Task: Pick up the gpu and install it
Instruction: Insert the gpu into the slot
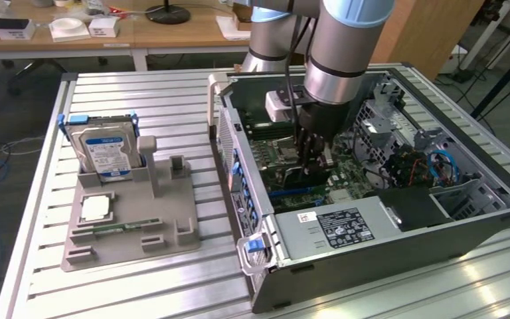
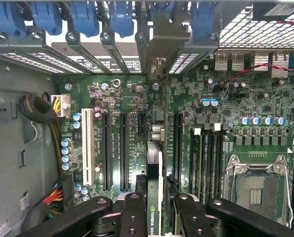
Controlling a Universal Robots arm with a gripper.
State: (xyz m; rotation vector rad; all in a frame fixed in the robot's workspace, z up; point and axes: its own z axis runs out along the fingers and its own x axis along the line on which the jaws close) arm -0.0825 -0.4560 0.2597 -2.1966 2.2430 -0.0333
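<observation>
Pick done; the gpu (image 2: pixel 155 163) looks not yet seated.
My tool (image 2: pixel 155 219) pinches it edge-on above the motherboard slots (image 2: pixel 122 148).

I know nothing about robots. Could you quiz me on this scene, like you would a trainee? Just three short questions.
1. True or false: the silver hard drive with a blue-white label stands upright in the grey plastic holder.
2. Where are the arm's jaws? A) over the holder B) inside the open black computer case, above its green motherboard C) outside the case, off to one side.
3. Fill in: the jaws are closed on a thin dark circuit card with a silver bracket, the ____.
Key: 1 true; 2 B; 3 gpu.
</observation>
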